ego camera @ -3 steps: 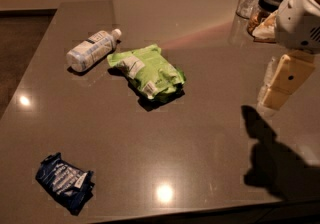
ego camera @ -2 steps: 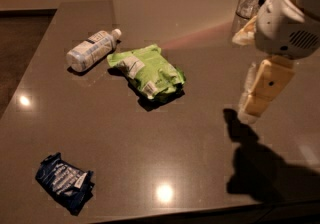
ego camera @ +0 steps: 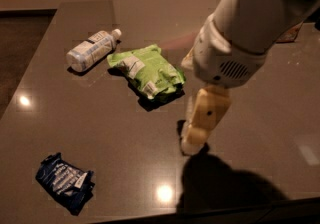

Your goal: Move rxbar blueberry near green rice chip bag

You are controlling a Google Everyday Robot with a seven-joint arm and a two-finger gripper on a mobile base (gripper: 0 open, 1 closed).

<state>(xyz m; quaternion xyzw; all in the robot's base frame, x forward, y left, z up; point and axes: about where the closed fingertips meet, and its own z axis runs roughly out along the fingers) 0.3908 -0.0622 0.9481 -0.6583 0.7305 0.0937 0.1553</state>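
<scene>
The rxbar blueberry [ego camera: 64, 182] is a small dark navy wrapper with a pale label, lying near the table's front left corner. The green rice chip bag [ego camera: 147, 70] is a wrinkly lime-green packet lying flat at the table's middle, well apart from the bar. My gripper [ego camera: 194, 140], cream-coloured under a white wrist, hangs low over the table just right of and in front of the green bag. It is far to the right of the bar and nothing shows in it.
A white plastic bottle [ego camera: 92, 49] lies on its side left of the green bag. The dark glossy table [ego camera: 100, 133] has its front edge along the bottom of the view and its left edge near the bar. My arm hides the back right.
My arm has swung left and forward from the back right to the table's middle, beside the green bag, and now hides the glass at the back right. The bar, bag and bottle have not moved.
</scene>
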